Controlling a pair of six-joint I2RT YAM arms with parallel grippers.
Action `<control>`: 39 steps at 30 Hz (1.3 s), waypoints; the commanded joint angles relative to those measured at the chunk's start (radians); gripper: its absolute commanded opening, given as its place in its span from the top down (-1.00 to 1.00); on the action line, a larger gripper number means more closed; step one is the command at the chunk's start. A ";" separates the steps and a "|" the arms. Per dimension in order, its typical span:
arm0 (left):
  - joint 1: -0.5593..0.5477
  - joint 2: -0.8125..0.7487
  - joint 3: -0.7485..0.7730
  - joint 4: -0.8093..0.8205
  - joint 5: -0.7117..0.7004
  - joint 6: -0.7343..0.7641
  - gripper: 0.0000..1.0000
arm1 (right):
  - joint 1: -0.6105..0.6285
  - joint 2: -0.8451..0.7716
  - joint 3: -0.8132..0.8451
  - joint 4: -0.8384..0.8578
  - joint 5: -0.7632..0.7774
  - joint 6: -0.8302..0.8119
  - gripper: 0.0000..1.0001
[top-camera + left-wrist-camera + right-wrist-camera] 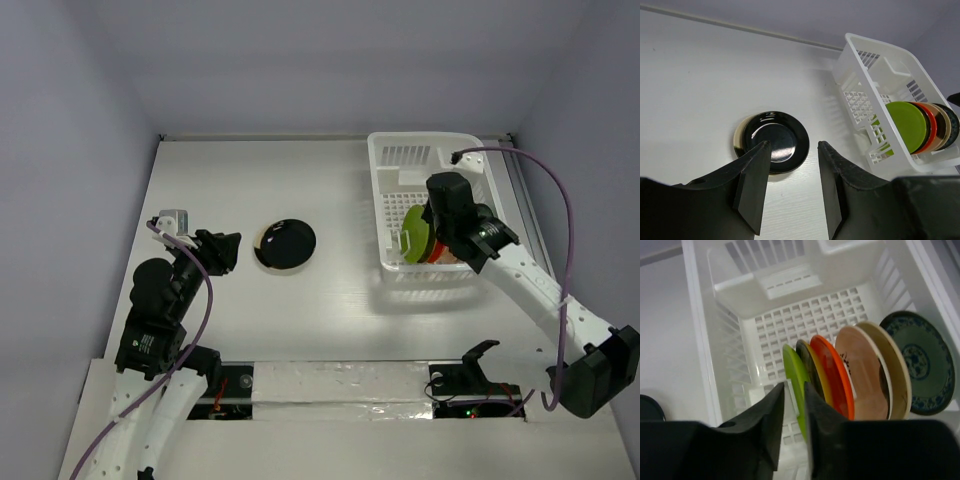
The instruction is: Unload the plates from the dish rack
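Left gripper [792,150], fingers apart and empty, hovers at the table's [220,170] 9 o'clock side. Just beyond, near centre, a black plate [775,137] lies on a pale plate [738,140]. Farther, at 2 o'clock, the dish rack [697,340] holds upright plates. The right gripper [794,390] straddles the lime plate [793,365], fingers nearly together; I cannot tell whether they clamp it.

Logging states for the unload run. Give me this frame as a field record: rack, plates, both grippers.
dish rack: far right of table, plates standing on edge inside
rack order: lime green plate nearest right gripper, then dark, orange-red, tan, patterned teal
unloaded: black plate lying on cream plate, mid-table
left gripper: open, empty, near black plate
right gripper: in rack, jaws narrow around lime green plate's rim; grip unconfirmed
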 commanded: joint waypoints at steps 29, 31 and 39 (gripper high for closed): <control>0.004 -0.018 0.010 0.060 0.014 0.009 0.22 | -0.023 0.238 0.090 -0.158 0.159 -0.128 1.00; 0.004 -0.018 0.010 0.060 0.012 0.009 0.22 | -0.009 0.244 0.104 -0.165 0.190 -0.134 1.00; 0.004 -0.015 0.010 0.057 0.003 0.008 0.22 | 0.060 0.270 0.190 -0.181 0.291 -0.198 1.00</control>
